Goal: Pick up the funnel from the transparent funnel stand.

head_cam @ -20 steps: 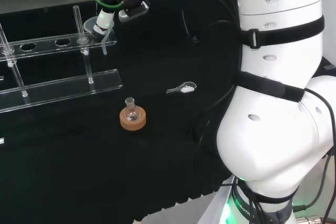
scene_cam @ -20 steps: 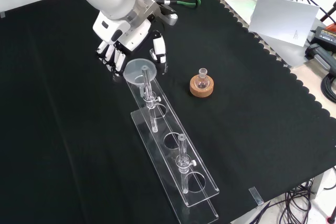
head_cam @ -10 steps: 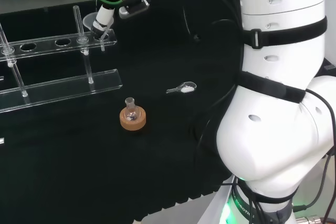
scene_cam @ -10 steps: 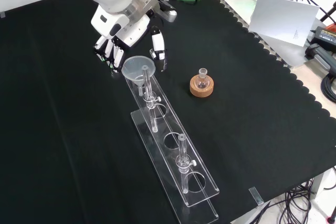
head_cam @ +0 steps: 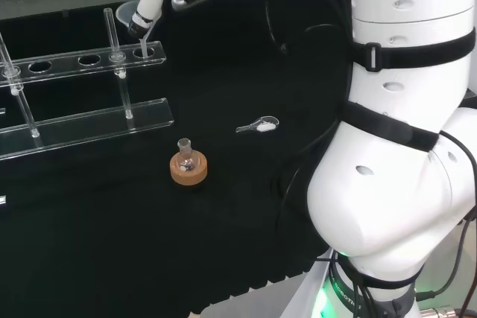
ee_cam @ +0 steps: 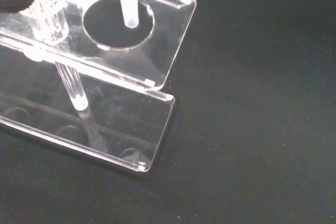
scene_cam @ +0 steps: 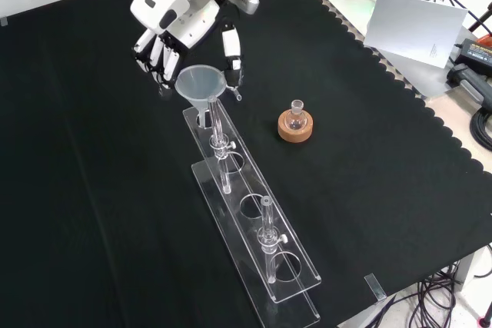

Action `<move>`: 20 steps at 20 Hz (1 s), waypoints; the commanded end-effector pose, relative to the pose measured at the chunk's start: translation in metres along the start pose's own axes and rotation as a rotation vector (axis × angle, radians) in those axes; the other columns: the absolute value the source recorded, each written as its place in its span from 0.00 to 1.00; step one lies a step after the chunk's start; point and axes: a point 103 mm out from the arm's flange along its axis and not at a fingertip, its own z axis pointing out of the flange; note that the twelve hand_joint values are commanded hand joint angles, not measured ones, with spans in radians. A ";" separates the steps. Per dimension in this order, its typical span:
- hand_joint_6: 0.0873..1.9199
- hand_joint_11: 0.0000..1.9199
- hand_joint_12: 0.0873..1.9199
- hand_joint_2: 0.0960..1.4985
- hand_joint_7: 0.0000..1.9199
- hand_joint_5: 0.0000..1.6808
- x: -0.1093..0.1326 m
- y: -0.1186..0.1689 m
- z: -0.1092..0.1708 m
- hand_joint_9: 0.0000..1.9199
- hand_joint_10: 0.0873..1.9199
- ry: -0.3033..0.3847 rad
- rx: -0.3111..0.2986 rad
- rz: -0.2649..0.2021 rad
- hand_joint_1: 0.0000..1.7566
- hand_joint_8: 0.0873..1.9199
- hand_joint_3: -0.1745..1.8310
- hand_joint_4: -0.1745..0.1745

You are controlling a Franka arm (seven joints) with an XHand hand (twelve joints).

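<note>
Unlabelled, funnel (clear) sits gripped by hand.

hand: curled round the funnel
funnel: above the stand's end hole
flask: on a cork ring

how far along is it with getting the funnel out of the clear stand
Done: the black and white hand is curled round the clear plastic funnel and has it raised. In hand: the wrist view shows the funnel's stem tip above the end hole of the transparent acrylic funnel stand, apparently out of it. Left: carry it fully clear of the stand.
</note>
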 end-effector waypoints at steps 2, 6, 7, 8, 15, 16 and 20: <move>0.00 0.00 0.63 0.47 0.49 0.45 -0.007 -0.013 -0.017 0.29 0.25 -0.009 -0.017 0.000 0.41 0.16 0.15 0.66; 0.00 0.00 0.63 0.47 0.50 0.45 -0.012 -0.023 -0.027 0.29 0.25 -0.005 -0.029 -0.001 0.42 0.16 0.16 0.67; 0.00 0.00 0.63 0.47 0.50 0.45 -0.013 -0.028 -0.032 0.29 0.25 -0.011 -0.033 -0.001 0.42 0.16 0.16 0.67; 0.00 0.00 0.63 0.47 0.50 0.45 -0.013 -0.030 -0.034 0.29 0.25 -0.014 -0.035 0.000 0.42 0.16 0.16 0.67; 0.00 0.00 0.64 0.47 0.50 0.45 -0.015 -0.047 -0.047 0.30 0.25 -0.023 -0.066 0.015 0.42 0.16 0.16 0.67; 0.00 0.00 0.64 0.47 0.50 0.45 -0.014 -0.049 -0.046 0.30 0.25 -0.021 -0.066 0.017 0.42 0.16 0.16 0.67; 0.00 0.00 0.64 0.47 0.50 0.46 -0.014 -0.059 -0.040 0.30 0.24 -0.012 -0.060 0.025 0.42 0.16 0.16 0.68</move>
